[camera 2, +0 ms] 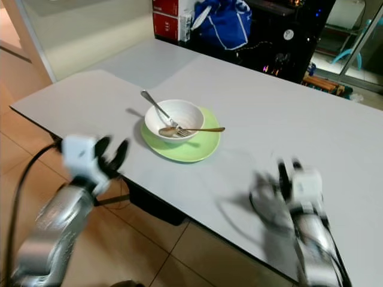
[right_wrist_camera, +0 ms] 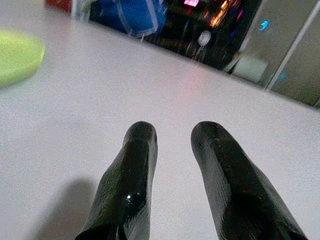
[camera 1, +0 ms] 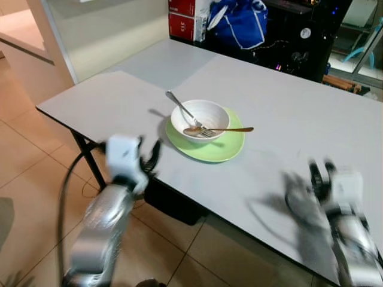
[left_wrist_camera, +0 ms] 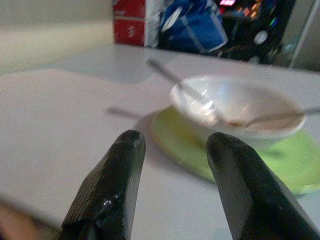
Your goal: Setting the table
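Bowl (camera 1: pixel 200 119) sits on the green plate (camera 1: pixel 224 149), toward the table's (camera 1: pixel 299 113) near edge and closer to its left corner than its right. A fork (camera 1: pixel 182 107) leans out over the bowl's far-left rim and a spoon (camera 1: pixel 218 130) lies across it with the handle out over the right side, so the cutlery is stacked in the dish rather than laid beside it. I judge the setting is not finished: both pieces need lifting out and placing either side of the plate.

I have the left gripper (left_wrist_camera: pixel 172 150) at the near edge, just short of the plate, fingers apart with nothing between them and aimed at the bowl, which suits a reach for the fork handle. The right gripper (right_wrist_camera: pixel 172 135) hovers over bare tabletop near the same edge, well apart from the plate, fingers also spread and empty. It is blurred in the head views, so I'd let it settle before reaching for the spoon.
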